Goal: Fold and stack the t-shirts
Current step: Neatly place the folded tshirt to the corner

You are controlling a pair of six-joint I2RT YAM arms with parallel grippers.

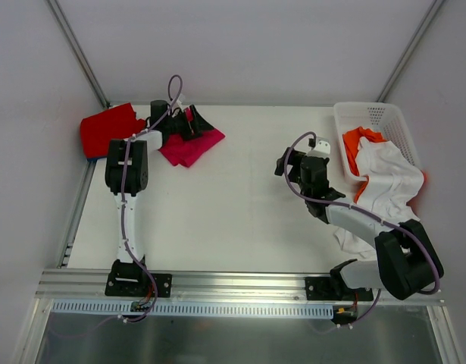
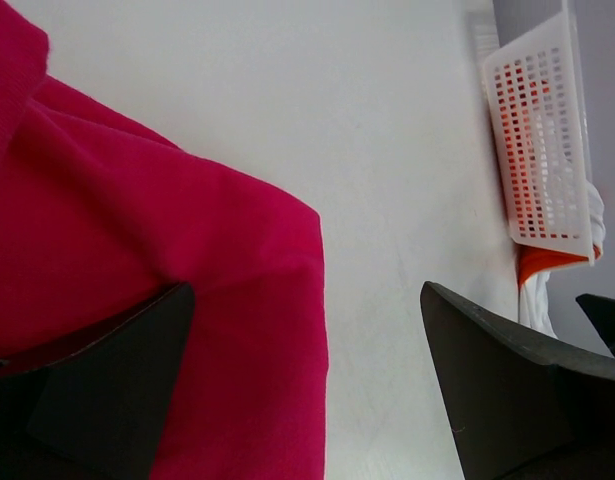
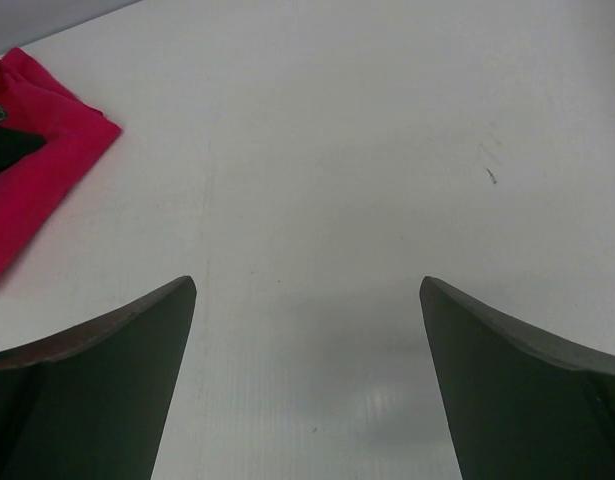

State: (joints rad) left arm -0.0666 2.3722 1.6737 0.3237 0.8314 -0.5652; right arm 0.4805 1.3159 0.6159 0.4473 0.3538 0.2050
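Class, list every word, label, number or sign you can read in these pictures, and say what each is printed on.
None. No readable text shows on the crimson-pink t-shirt, the red t-shirt, the white t-shirt, the basket or the table.

You've got 1 white plastic lattice basket (image 1: 386,115) at the far-right corner of the table (image 1: 248,197), upright, long side along the rt edge. Left wrist cam shows its perforated wall (image 2: 542,130). Table top is plain white w/ 1 small dark scuff (image 3: 490,176). Near edge: aluminium rail (image 1: 240,282), slotted white strip (image 1: 233,309) just below. 2 metal struts (image 1: 77,49) run up the grey walls (image 1: 240,45).
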